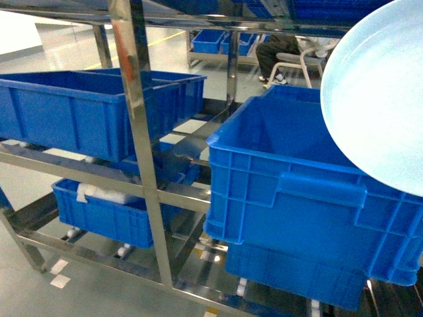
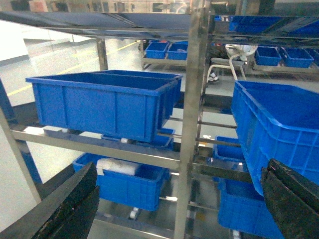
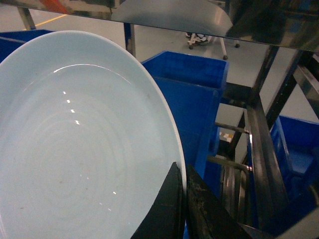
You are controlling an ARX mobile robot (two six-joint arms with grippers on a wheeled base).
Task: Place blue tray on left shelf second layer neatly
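Glossy pale grey floor with yellow line; white metal-frame chair behind; distant low rack of dark-blue plastic crates.

The steel shelf has shiny square posts and flat rails. On the left bay's upper rail sits a big blue crate; below it a smaller blue bin (something white inside). The right bay carries a large blue crate stacked on another.
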